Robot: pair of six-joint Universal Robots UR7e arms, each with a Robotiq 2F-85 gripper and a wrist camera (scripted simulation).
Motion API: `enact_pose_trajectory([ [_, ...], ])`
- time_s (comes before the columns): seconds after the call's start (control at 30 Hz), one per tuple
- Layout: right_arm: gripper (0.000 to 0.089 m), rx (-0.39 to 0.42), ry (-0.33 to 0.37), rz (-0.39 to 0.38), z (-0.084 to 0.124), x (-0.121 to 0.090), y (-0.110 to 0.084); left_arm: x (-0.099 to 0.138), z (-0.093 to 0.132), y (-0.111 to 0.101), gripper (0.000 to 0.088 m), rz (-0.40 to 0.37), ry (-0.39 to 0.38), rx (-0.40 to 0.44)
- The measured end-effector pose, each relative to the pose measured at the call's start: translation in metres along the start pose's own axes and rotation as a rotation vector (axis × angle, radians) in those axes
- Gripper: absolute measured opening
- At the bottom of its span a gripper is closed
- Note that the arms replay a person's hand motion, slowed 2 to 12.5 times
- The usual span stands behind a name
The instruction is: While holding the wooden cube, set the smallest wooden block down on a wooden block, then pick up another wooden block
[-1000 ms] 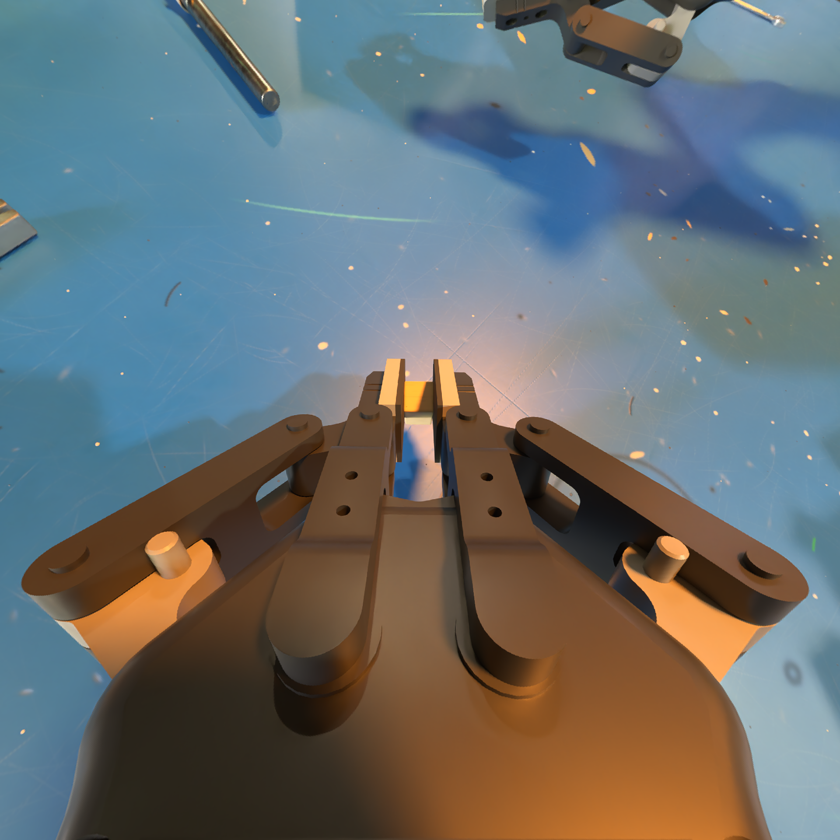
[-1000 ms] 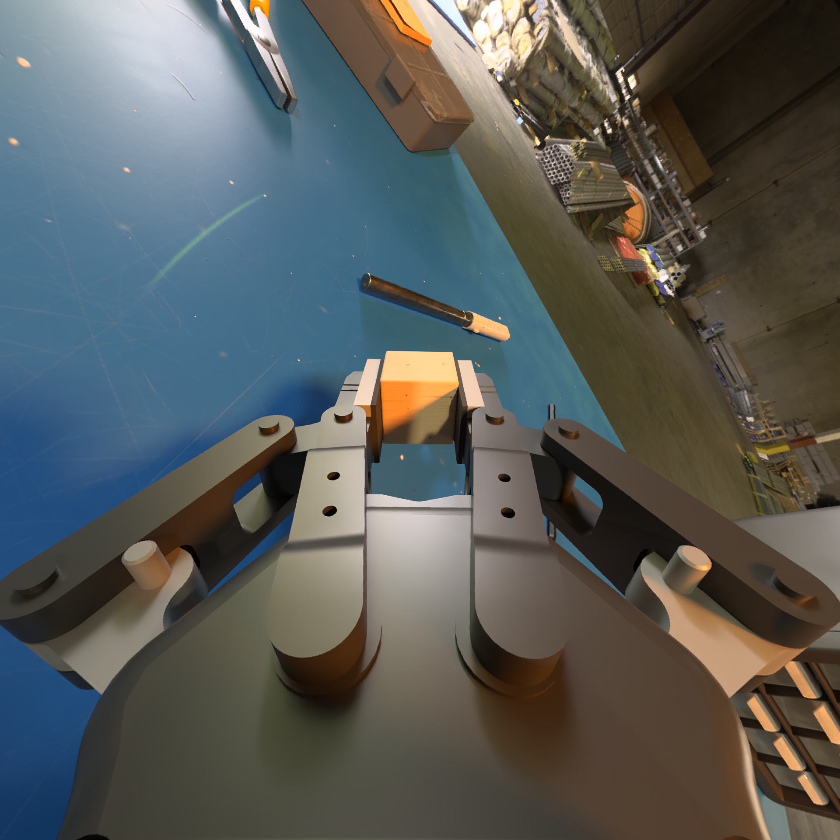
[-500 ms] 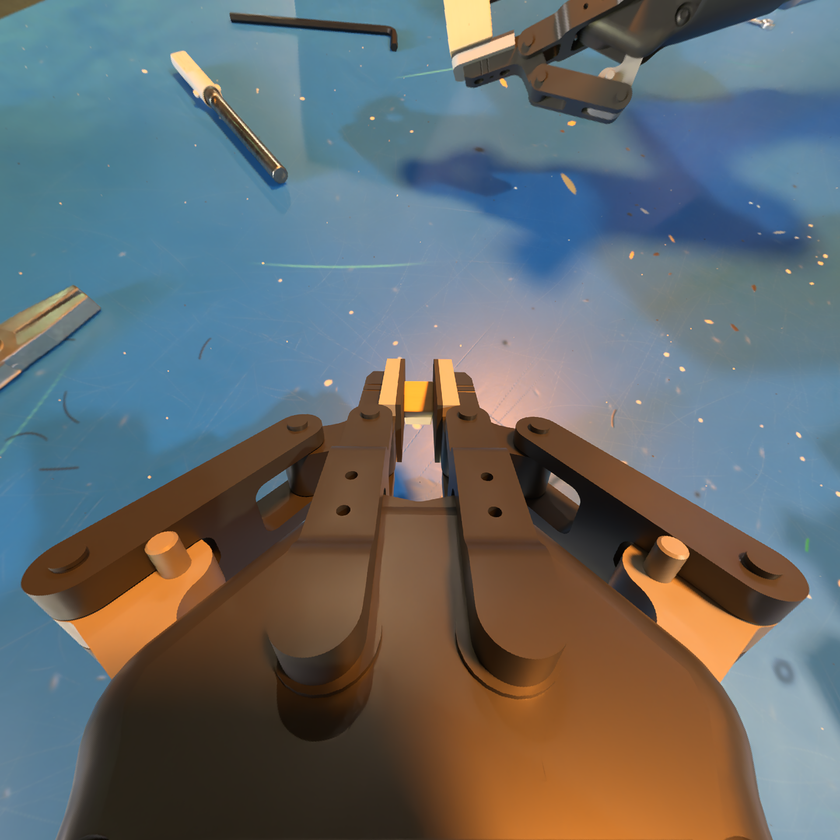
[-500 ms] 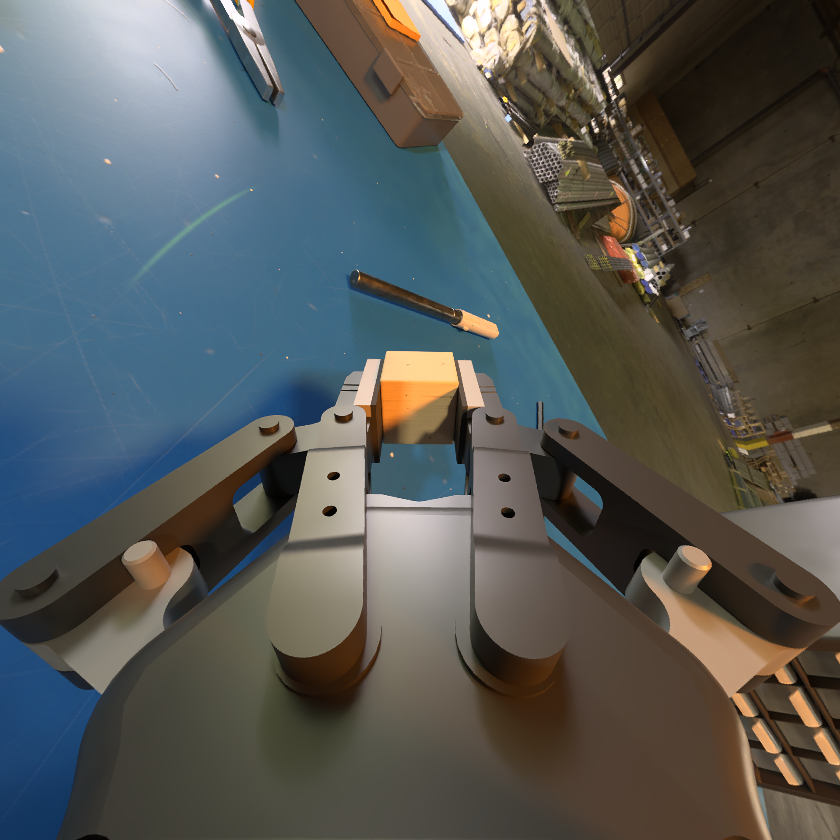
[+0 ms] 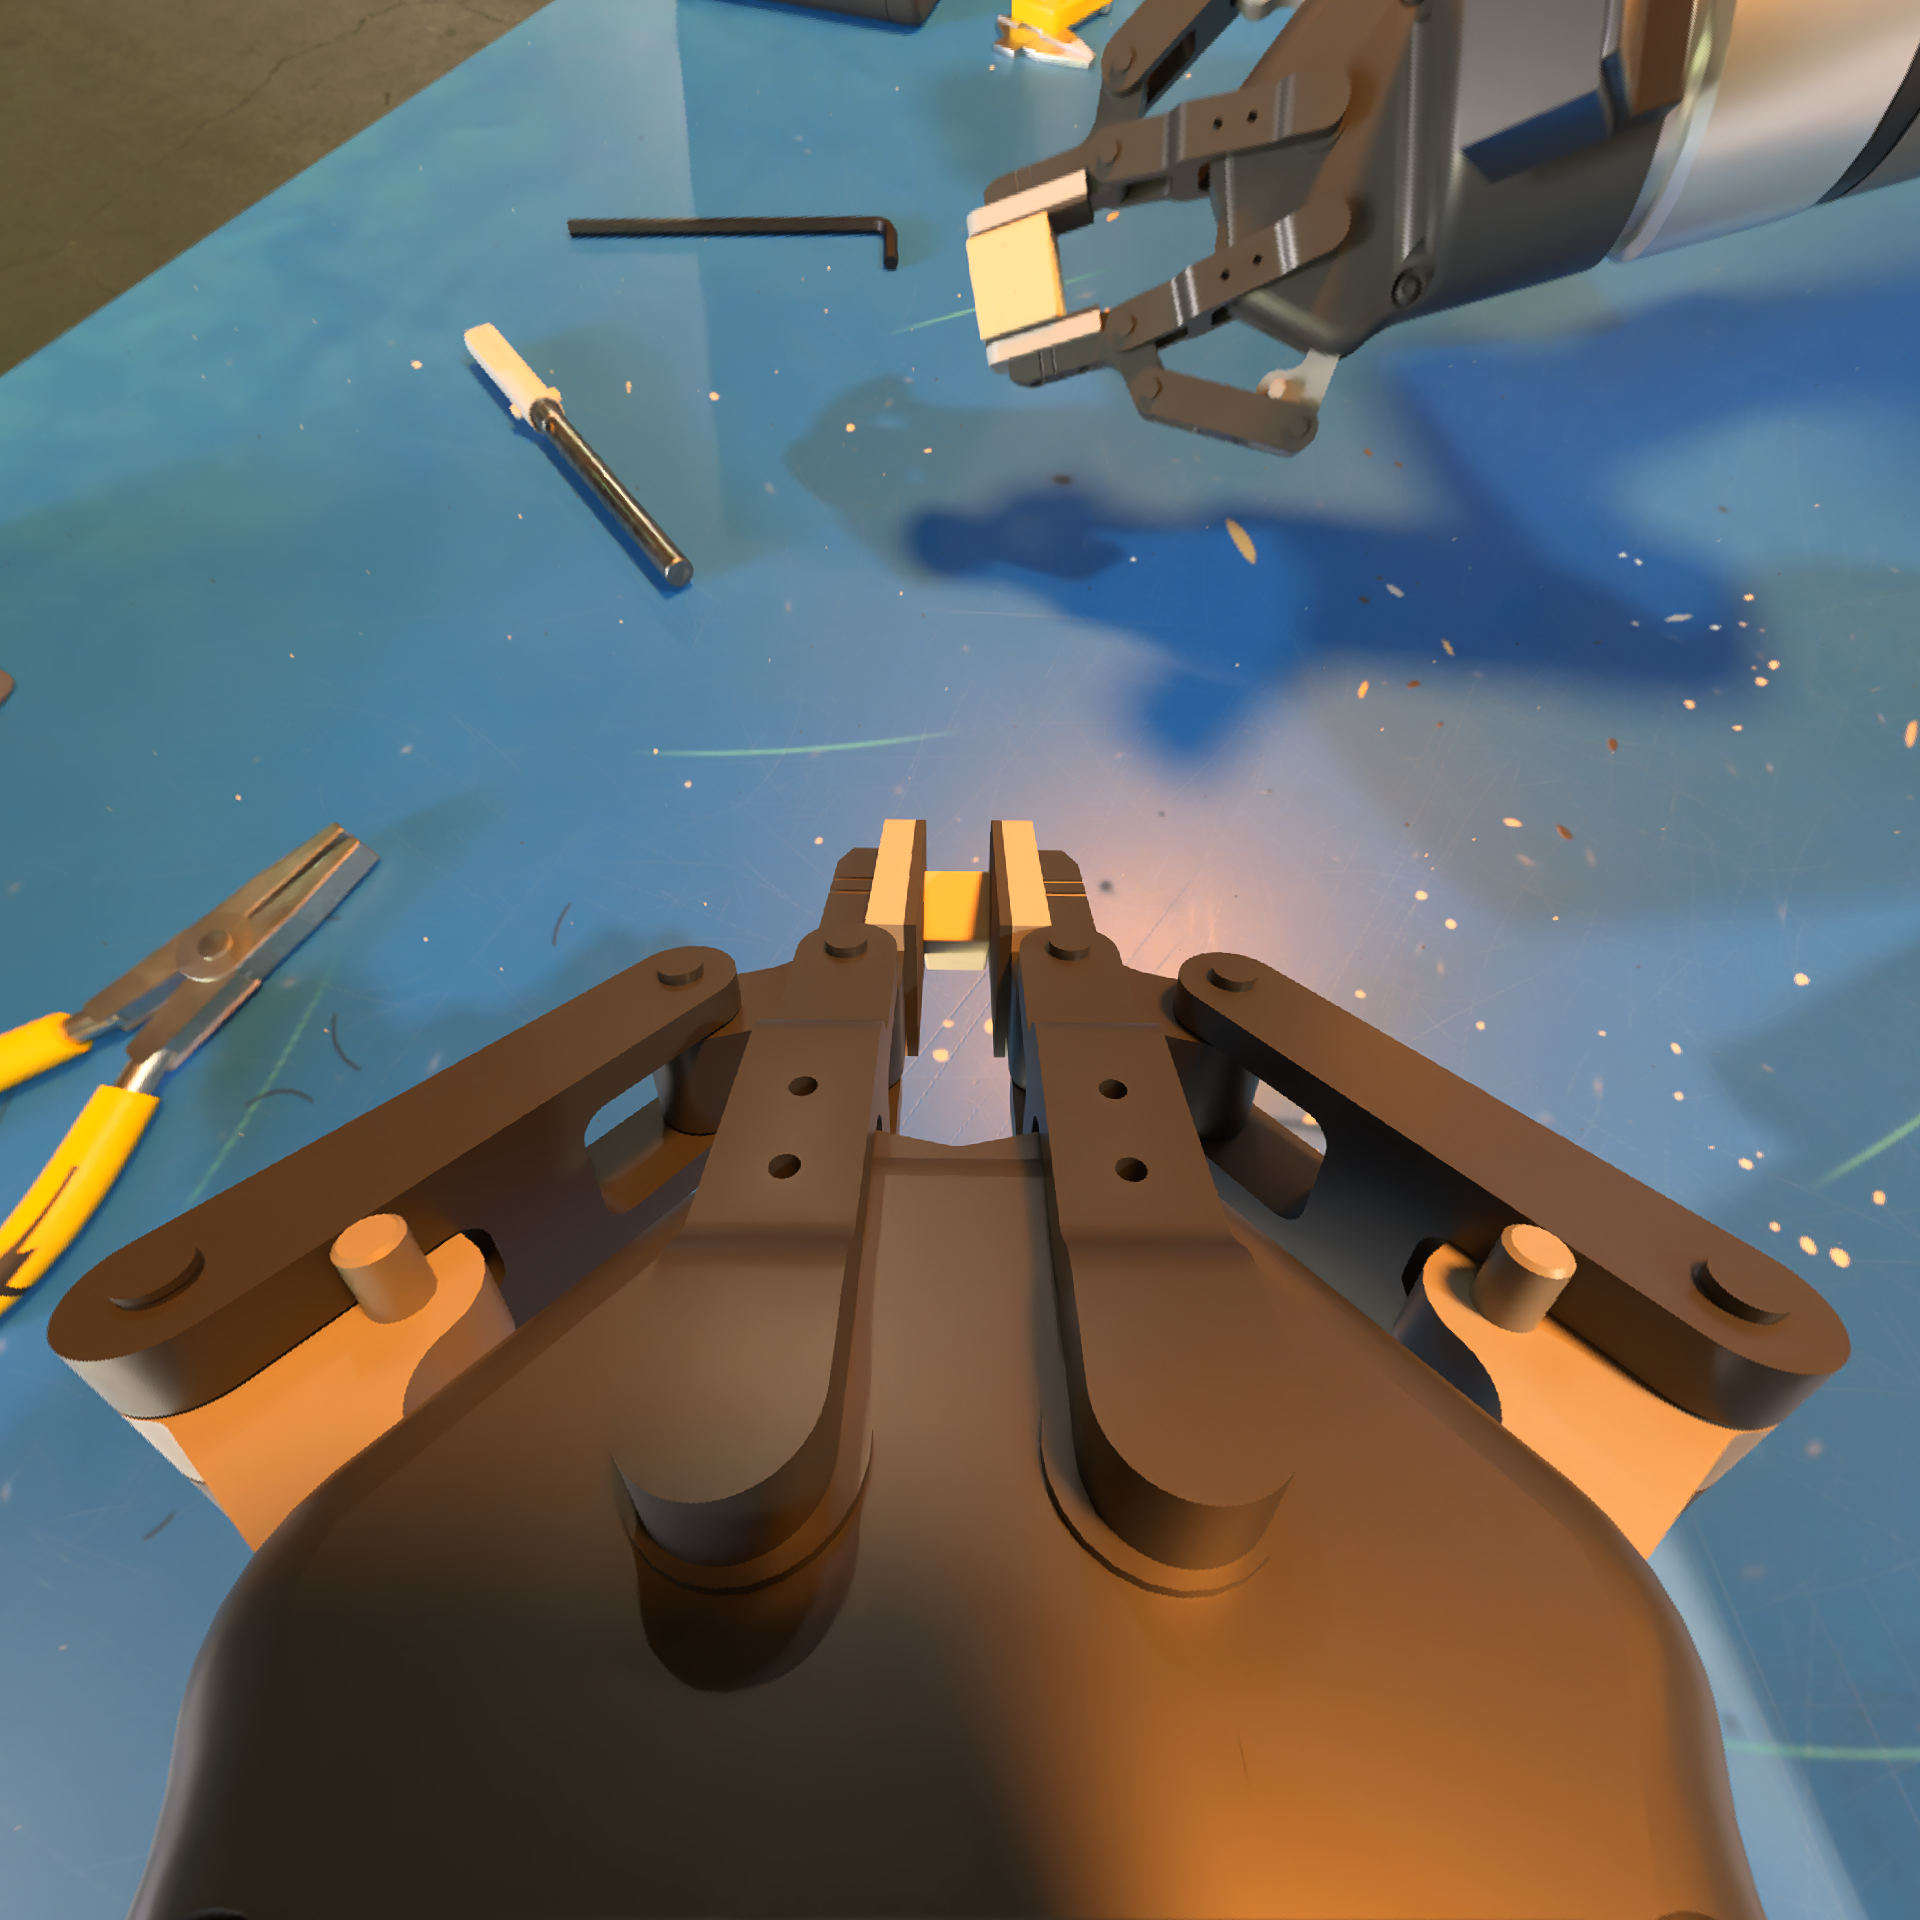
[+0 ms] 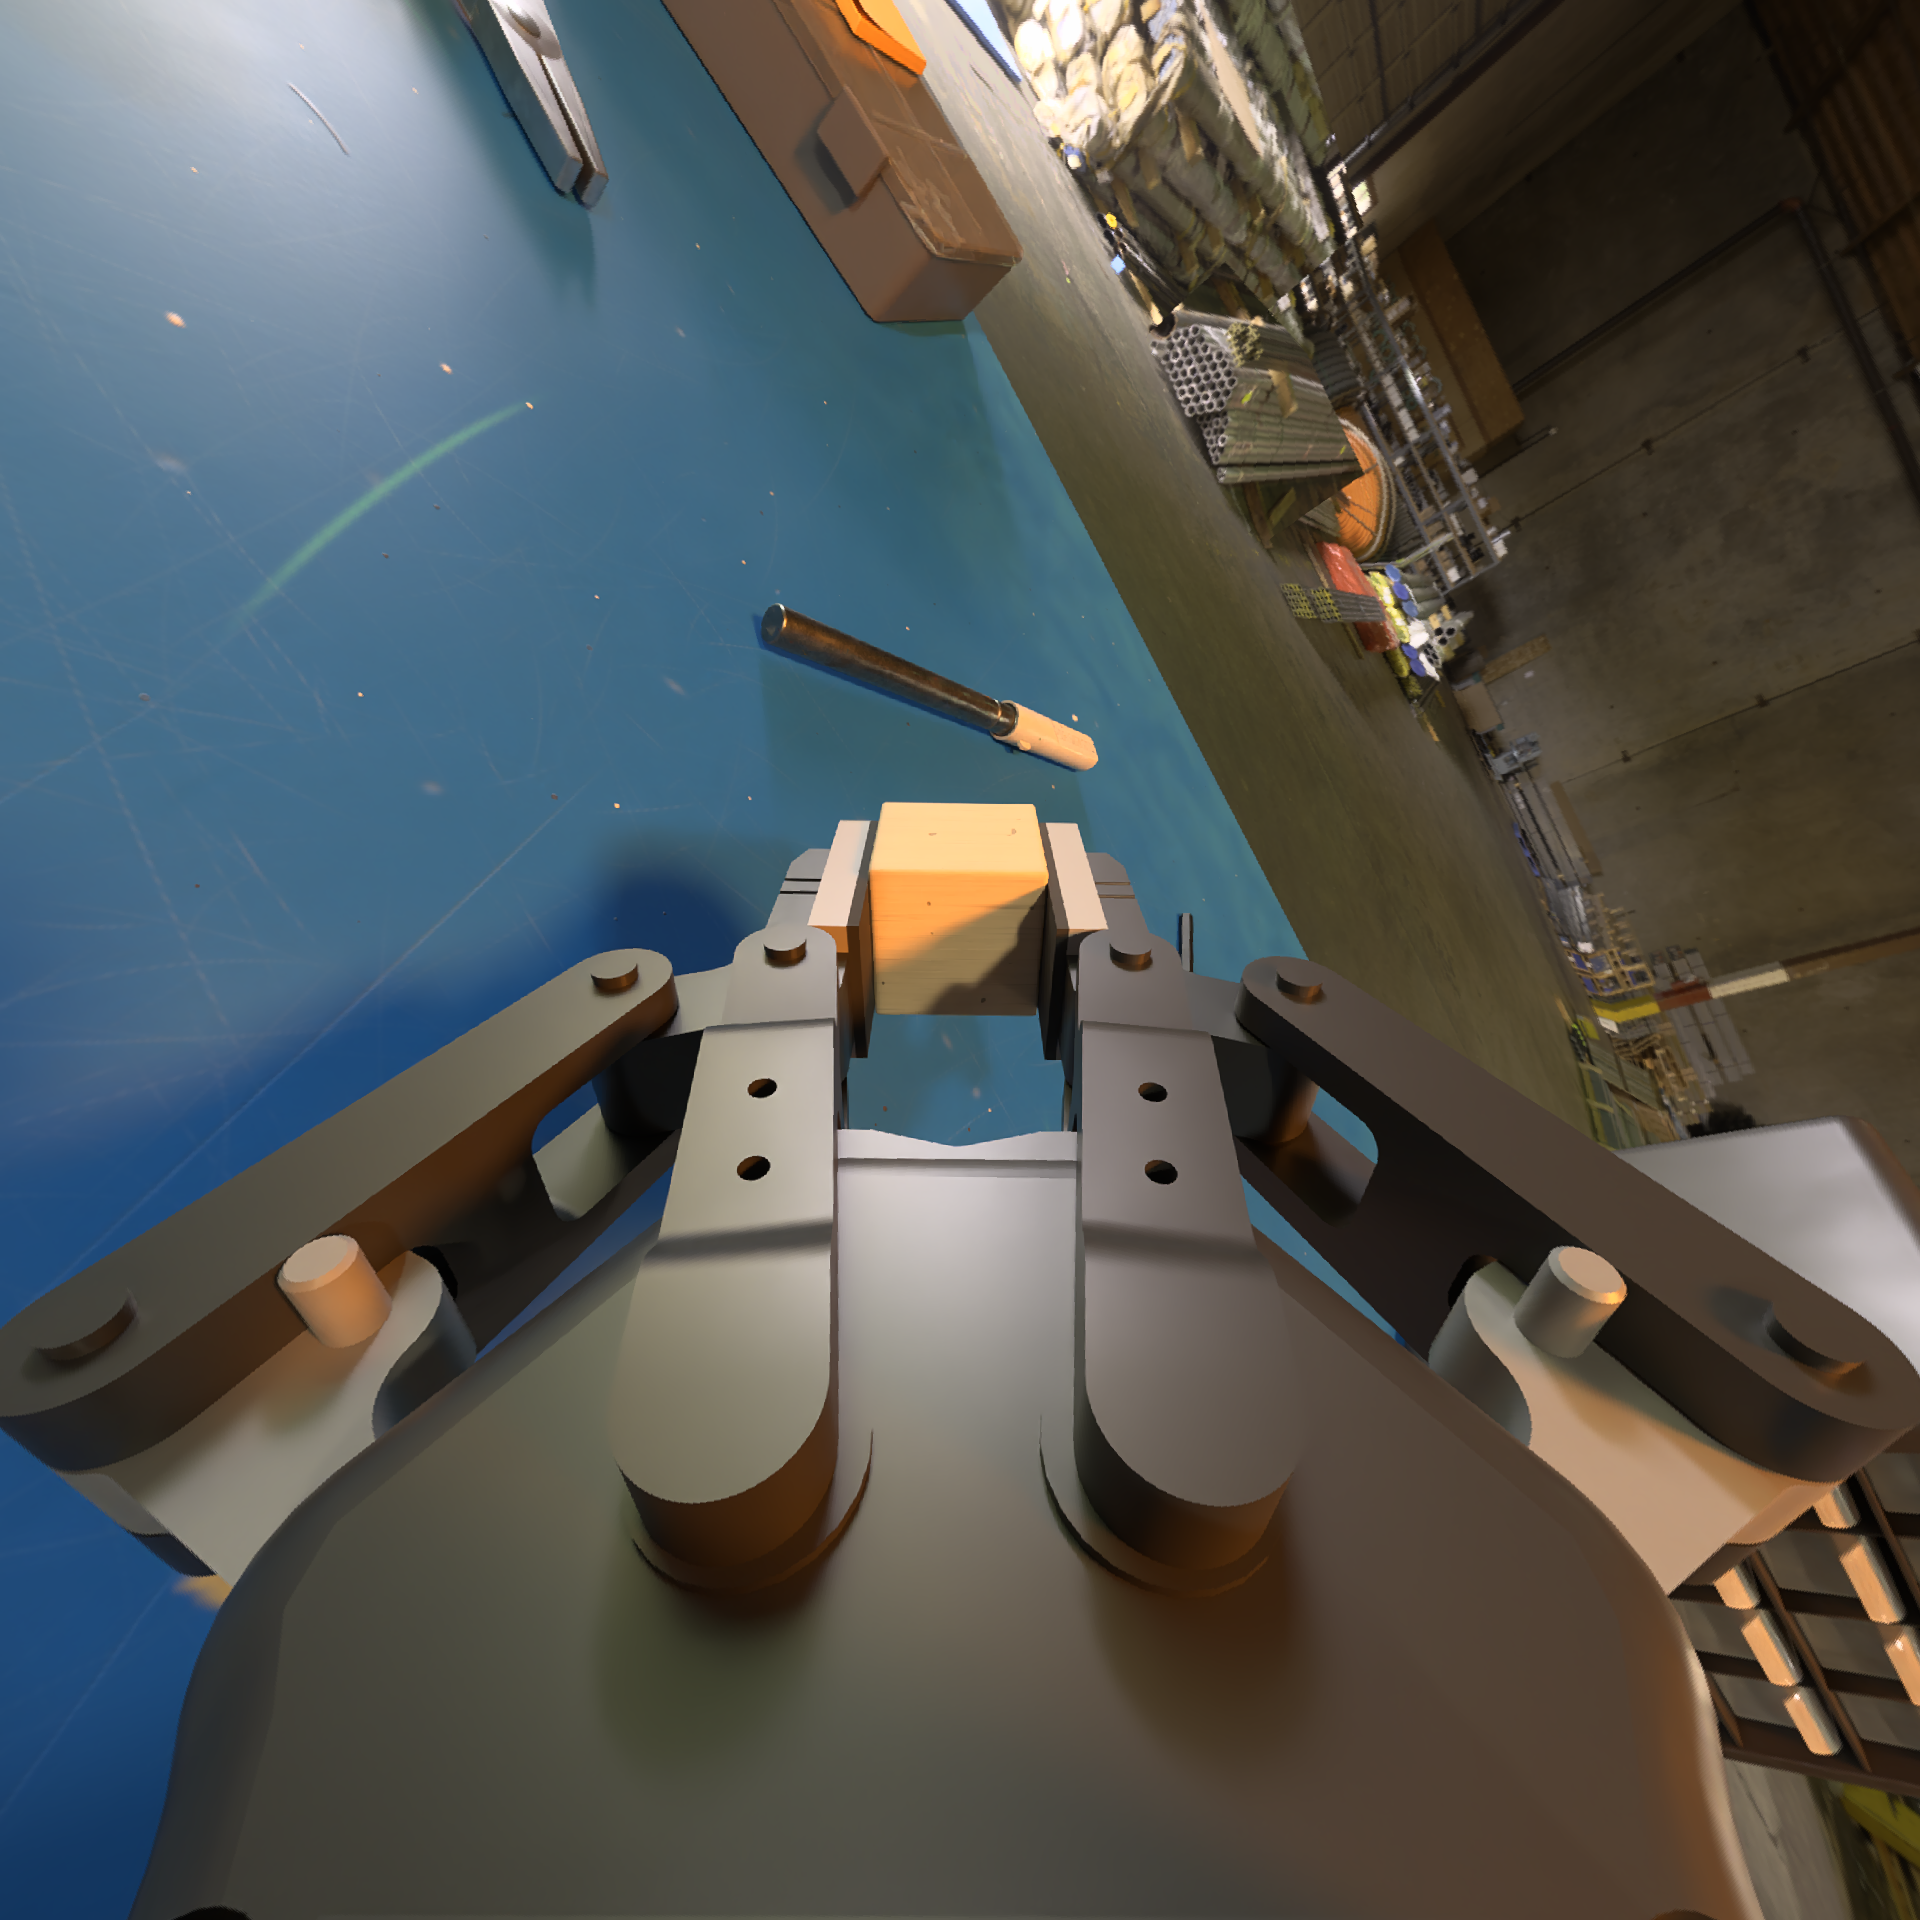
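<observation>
Fingers of the left gripper (image 5: 956,883) pinch the smallest wooden block (image 5: 953,914); right gripper (image 6: 956,883) fingers clamp the wooden cube (image 6: 956,904).

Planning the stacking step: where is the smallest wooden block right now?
In the left wrist view, the smallest wooden block sits pinched between the left gripper's fingers, held above the blue table.

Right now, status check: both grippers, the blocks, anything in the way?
Left gripper shut on smallest wooden block, above table. Right gripper shut on wooden cube, airborne. No target block in view. Metal rod and pliers lie clear.
</observation>
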State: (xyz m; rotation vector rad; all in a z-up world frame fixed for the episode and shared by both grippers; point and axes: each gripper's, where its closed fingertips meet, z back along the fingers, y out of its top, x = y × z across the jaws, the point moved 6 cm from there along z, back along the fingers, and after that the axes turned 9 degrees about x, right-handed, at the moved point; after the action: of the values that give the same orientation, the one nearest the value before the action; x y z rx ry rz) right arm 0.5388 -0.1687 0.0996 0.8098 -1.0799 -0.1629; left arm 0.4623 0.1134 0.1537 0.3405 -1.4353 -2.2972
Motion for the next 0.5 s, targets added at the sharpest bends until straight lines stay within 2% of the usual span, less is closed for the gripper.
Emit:
enact_pose_trajectory([
  [0.5, 0.0254, -0.007, -0.031, 0.068, 0.000, -0.001, 0.003, 0.015, 0.009, 0.069, 0.0108, -0.121, -0.017, -0.075],
])
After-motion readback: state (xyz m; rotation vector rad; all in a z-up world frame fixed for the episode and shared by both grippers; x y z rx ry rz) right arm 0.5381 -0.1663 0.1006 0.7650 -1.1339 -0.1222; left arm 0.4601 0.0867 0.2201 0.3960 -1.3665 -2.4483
